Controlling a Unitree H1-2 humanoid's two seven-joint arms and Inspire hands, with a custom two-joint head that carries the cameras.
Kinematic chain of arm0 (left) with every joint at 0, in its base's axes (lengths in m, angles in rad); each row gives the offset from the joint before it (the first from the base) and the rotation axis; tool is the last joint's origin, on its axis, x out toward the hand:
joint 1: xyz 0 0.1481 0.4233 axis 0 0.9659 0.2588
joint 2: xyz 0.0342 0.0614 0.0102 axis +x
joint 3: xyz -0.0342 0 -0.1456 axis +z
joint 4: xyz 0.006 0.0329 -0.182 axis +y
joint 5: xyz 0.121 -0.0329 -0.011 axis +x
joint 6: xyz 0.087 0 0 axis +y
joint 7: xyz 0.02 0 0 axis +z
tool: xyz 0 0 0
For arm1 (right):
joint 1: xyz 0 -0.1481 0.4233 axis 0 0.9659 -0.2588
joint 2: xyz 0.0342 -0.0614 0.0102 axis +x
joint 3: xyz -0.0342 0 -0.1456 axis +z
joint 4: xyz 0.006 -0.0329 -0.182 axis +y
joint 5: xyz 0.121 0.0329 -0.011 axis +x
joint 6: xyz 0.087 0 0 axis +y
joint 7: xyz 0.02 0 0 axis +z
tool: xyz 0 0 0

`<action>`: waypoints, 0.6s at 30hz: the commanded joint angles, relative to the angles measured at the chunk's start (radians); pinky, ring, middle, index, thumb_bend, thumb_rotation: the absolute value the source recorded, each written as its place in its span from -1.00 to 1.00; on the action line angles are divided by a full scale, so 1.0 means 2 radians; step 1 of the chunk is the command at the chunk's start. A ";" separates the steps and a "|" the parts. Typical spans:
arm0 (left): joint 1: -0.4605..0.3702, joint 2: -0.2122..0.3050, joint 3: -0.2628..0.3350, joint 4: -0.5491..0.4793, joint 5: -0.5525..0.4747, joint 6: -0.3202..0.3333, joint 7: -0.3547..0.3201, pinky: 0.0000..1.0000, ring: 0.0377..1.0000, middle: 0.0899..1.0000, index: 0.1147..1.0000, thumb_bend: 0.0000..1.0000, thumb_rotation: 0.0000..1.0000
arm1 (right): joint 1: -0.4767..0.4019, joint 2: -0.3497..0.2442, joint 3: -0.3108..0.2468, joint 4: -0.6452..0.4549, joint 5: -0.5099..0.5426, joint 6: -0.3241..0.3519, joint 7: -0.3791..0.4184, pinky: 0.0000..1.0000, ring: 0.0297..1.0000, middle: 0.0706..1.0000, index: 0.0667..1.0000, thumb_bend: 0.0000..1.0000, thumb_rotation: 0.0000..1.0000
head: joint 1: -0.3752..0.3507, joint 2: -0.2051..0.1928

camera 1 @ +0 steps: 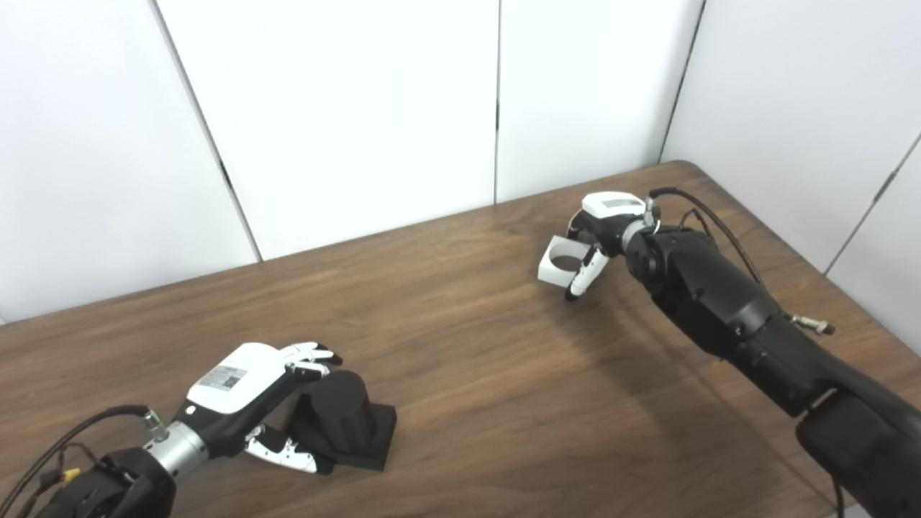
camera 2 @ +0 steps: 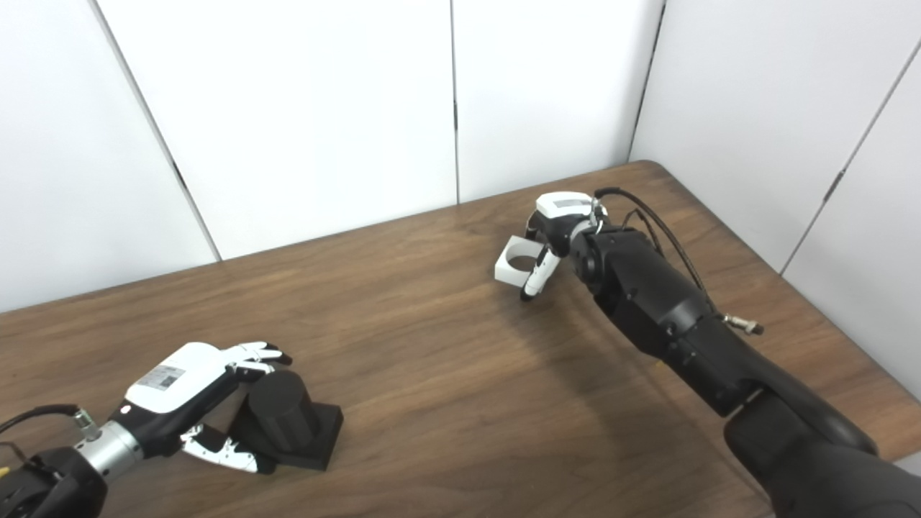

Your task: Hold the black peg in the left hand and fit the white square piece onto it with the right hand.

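The black peg (camera 1: 339,409), a short cylinder on a square black base, stands on the table at the lower left. My left hand (camera 1: 241,388) is against its left side, fingers (camera 1: 311,356) spread over the cylinder's top edge and thumb low beside the base, not closed around it. Right of centre, toward the back, the white square piece (camera 1: 560,262), with a round hole through it, is tilted just above the table. My right hand (camera 1: 601,230) is closing on it, fingers behind it and thumb across its front right corner.
The brown wooden table (camera 1: 468,374) runs between the two hands. White wall panels stand behind it and along its right edge. The right forearm (camera 1: 719,302) stretches over the table's right side.
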 commanded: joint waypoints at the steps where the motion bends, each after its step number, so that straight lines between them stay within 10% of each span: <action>1: 0.014 0.017 -0.011 0.013 0.021 -0.001 -0.027 0.53 0.78 0.67 -0.16 0.05 -0.87 | 0.025 0.013 0.021 0.013 0.010 -0.021 0.014 0.53 0.73 0.66 -0.09 0.05 -0.70 | 0.000 0.000; 18: 0.013 0.019 -0.010 0.012 0.021 0.003 -0.031 0.52 0.79 0.69 -0.16 0.05 -0.87 | 0.038 0.012 0.002 0.010 0.028 -0.067 -0.066 0.39 0.60 0.55 -0.11 0.04 -0.75 | 0.001 0.001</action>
